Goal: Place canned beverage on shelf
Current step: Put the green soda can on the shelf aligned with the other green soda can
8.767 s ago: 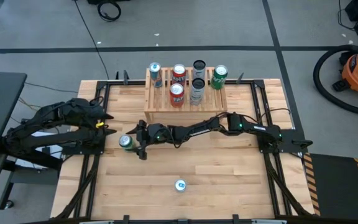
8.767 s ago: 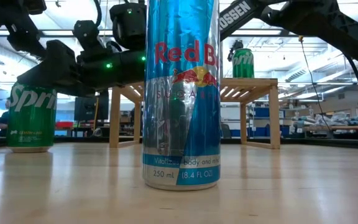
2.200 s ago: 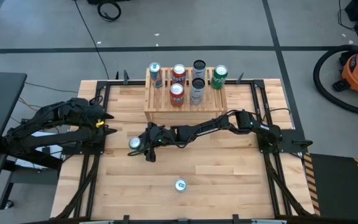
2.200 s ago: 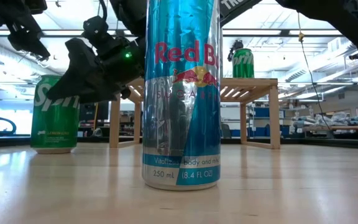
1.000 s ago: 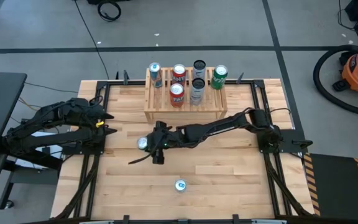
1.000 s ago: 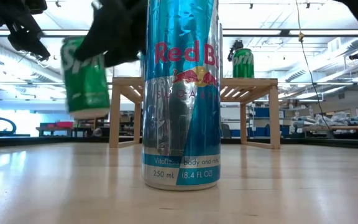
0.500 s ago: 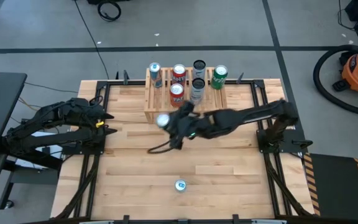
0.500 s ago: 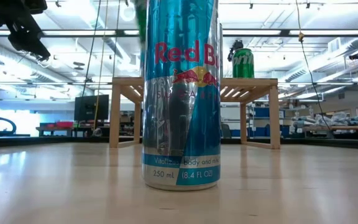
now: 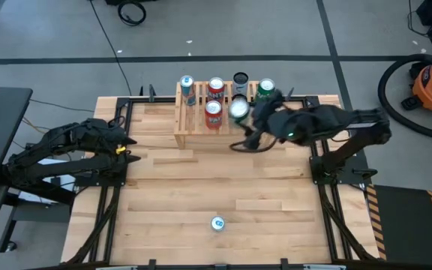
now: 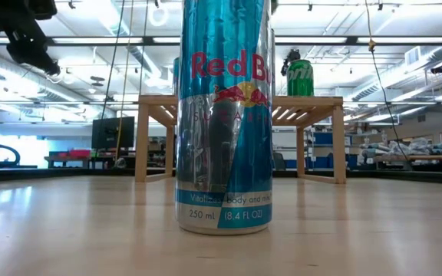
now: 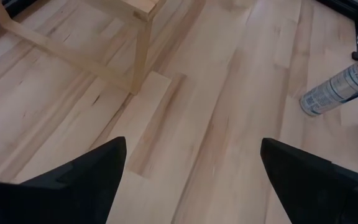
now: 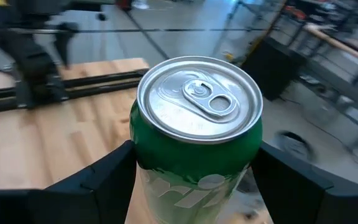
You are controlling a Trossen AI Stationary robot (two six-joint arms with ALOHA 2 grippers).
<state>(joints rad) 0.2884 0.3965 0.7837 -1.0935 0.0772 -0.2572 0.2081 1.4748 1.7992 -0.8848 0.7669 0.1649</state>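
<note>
The right claw [image 12: 194, 186], closed on the green aluminium Sprite can [image 9: 239, 109], has carried it up from the counter [image 9: 201, 180] to above the light slatted wooden shelf [image 9: 193, 127] (six cans already stand there). Only moving it to the free front-right spot, lowering and release remain. The left claw [image 11: 191, 180] waits open at the counter's left.
</note>
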